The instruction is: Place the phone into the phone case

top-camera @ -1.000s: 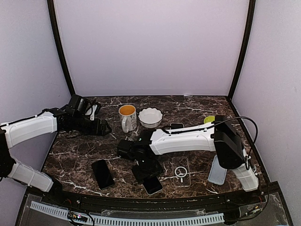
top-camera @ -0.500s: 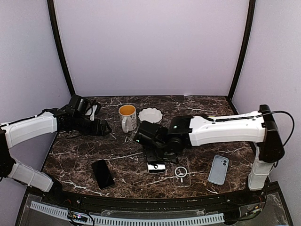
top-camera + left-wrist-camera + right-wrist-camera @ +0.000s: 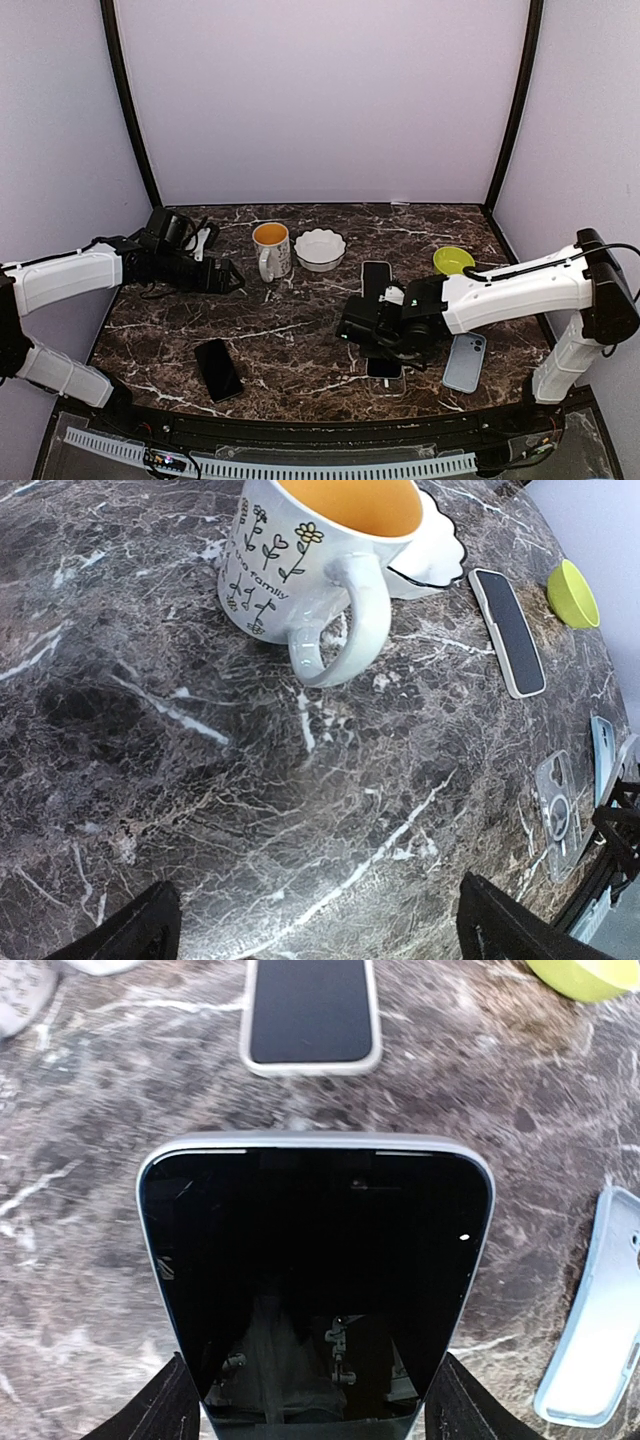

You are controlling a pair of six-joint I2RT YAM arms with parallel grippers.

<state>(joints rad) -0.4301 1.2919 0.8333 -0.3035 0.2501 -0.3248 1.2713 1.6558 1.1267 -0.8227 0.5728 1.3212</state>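
**Top view.** The right arm reaches from the right edge across the dark marble worktop (image 3: 290, 340). The right claw (image 3: 383, 350) is near the front centre, pinching a phone (image 3: 383, 368) that sticks out toward the front edge. The clear case cannot be told apart from the phone here. A pale blue case (image 3: 465, 360) lies just to the right, apart from the phone. The left claw (image 3: 225, 277) is at the left, near a mug (image 3: 270, 248). A white bowl (image 3: 320, 248), a green bowl (image 3: 453, 260), a cased phone (image 3: 376, 278) and a black phone (image 3: 217, 368) also lie on the worktop.

**Left wrist view.** The left claw (image 3: 320, 935) is spread wide, its fingers (image 3: 130, 940) with only marble between them. The mug (image 3: 310, 570) stands upright ahead. The clear case (image 3: 557, 815) lies flat at the right, beside the pale blue case (image 3: 603, 770).

**Right wrist view.** The right claw (image 3: 310, 1400) grips the phone (image 3: 315, 1280) by its two long edges, with fingers (image 3: 170, 1405) pressed on either side and the dark screen facing the camera. The cased phone (image 3: 312, 1015) lies beyond it, and the pale blue case (image 3: 600, 1310) lies to the right.
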